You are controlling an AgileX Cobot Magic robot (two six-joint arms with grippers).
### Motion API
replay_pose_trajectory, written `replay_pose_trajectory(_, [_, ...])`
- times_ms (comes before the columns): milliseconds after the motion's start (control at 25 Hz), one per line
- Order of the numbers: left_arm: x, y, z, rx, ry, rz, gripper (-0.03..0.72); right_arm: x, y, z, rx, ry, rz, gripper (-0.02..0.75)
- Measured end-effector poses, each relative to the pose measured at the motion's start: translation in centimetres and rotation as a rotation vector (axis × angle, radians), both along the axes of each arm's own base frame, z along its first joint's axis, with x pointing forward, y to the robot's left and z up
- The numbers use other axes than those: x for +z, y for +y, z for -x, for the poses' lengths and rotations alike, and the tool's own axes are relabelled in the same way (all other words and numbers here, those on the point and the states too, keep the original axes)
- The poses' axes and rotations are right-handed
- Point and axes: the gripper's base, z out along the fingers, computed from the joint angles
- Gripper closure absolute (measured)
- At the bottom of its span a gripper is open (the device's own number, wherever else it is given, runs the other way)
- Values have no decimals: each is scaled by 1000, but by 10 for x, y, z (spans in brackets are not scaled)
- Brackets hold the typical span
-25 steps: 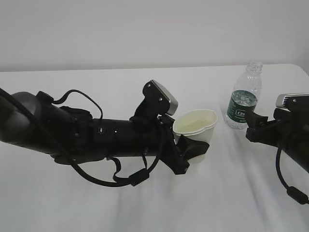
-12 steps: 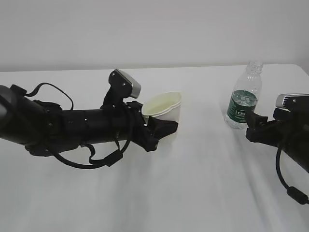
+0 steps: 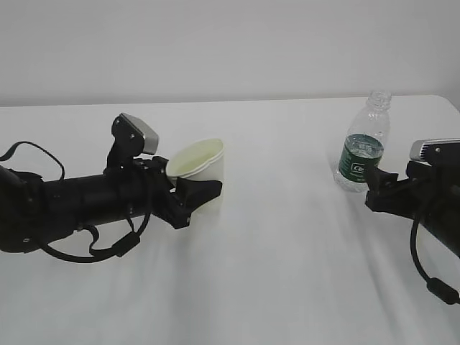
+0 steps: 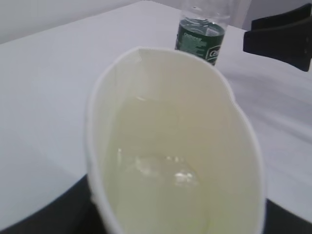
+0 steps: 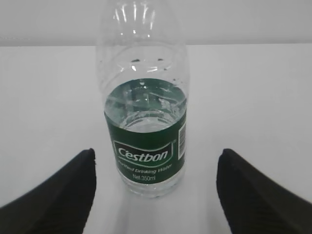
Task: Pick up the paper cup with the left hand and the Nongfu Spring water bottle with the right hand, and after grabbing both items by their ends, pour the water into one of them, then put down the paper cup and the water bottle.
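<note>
The white paper cup (image 3: 200,165) is low over the table left of centre, leaning a little, and my left gripper (image 3: 202,191) is shut on its lower wall. The left wrist view looks down into the paper cup (image 4: 175,122), where a little water (image 4: 161,170) lies at the bottom. At the right the Cestbon water bottle (image 3: 363,147) stands upright and capless, partly filled with water (image 5: 146,105). My right gripper (image 3: 375,187) stays open just in front of the bottle (image 5: 144,146), and the right gripper (image 5: 156,158) touches nothing.
A white table (image 3: 287,273) runs to a pale wall behind. The bottle (image 4: 200,36) and one black finger (image 4: 282,34) of the right gripper show beyond the cup in the left wrist view. Black cables (image 3: 108,248) loop under the left arm.
My left arm has carried the paper cup well to the left, away from the bottle. The right gripper and the bottle have not moved.
</note>
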Motion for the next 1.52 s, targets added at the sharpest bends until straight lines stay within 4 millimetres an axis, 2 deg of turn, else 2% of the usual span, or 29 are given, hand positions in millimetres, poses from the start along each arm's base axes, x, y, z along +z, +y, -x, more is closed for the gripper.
replay_pose_trajectory(480, [-5, 43, 0, 146, -27, 60, 304, 0, 0, 0, 0, 0, 0, 150])
replay_pose_trajectory(720, [-16, 64, 8, 259, -11, 16, 304, 0, 0, 0, 0, 0, 0, 150])
replay_pose_trajectory(1040, [-25, 80, 16, 404, -7, -50, 304, 0, 0, 0, 4, 0, -1, 150])
replay_pose_trajectory(1520, [-26, 103, 10, 692, 27, -22, 304, 0, 1, 0, 11, 0, -4, 150])
